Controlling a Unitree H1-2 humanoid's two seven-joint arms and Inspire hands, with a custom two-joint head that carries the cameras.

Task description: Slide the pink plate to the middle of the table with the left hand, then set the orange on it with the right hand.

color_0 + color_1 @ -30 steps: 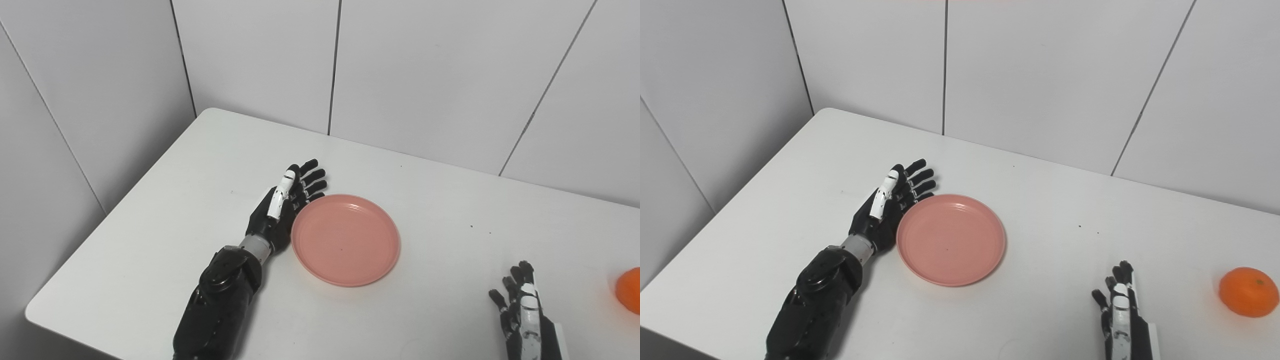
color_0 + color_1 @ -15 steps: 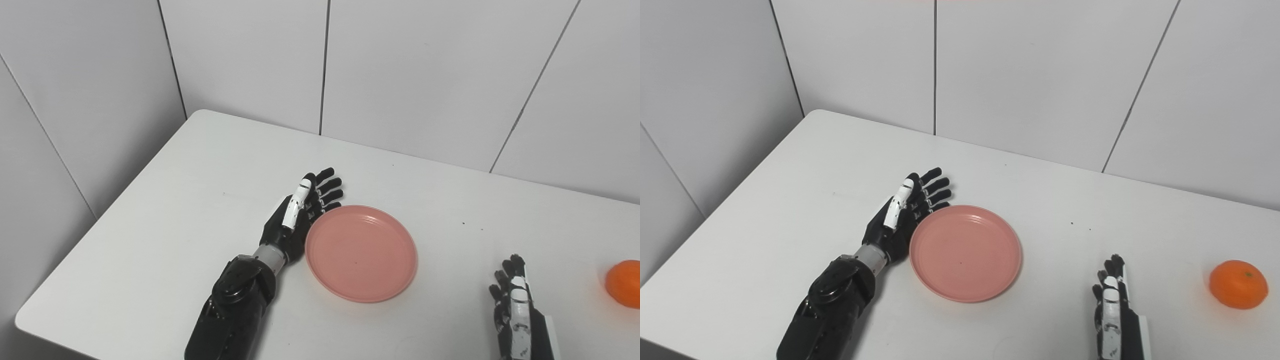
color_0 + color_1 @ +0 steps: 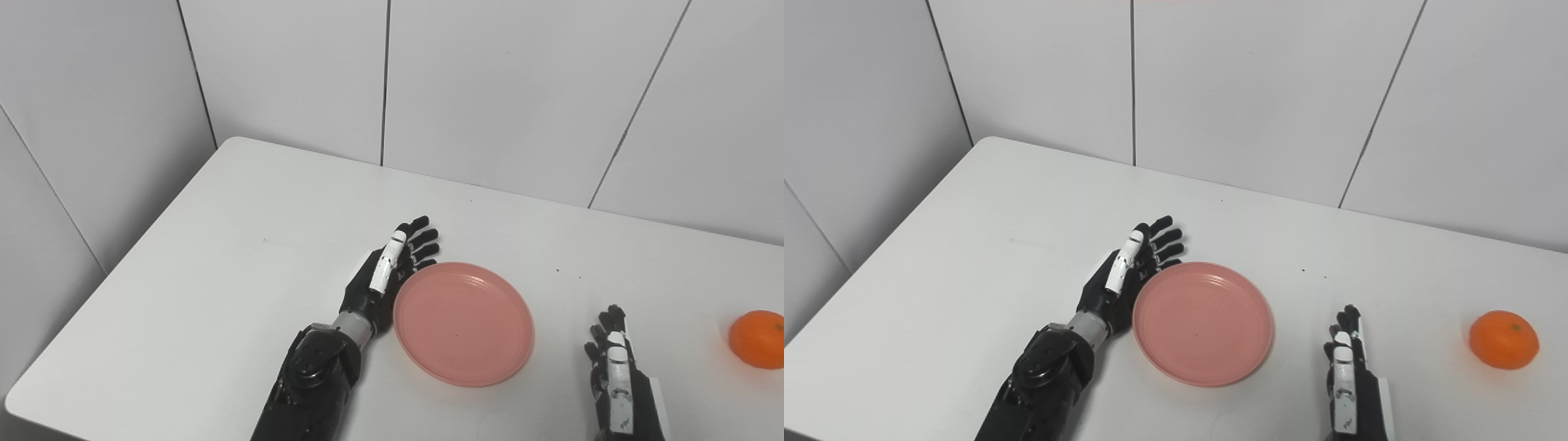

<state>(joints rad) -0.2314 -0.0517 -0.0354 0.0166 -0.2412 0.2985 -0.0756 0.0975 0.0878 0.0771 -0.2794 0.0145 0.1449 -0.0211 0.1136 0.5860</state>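
The left hand (image 3: pixel 387 274) stands on edge with its fingers straight and spread, holding nothing, its palm against the left rim of the pink plate (image 3: pixel 463 322) on the white table (image 3: pixel 214 257); the plate is empty. The right hand (image 3: pixel 1350 373) rests at the near edge, fingers extended and empty; the orange (image 3: pixel 1503 339) sits well apart to its right.

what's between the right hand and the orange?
Nothing: only bare white table lies between the right hand and the orange. The right eye view shows it best; the plate is on the hand's other side.
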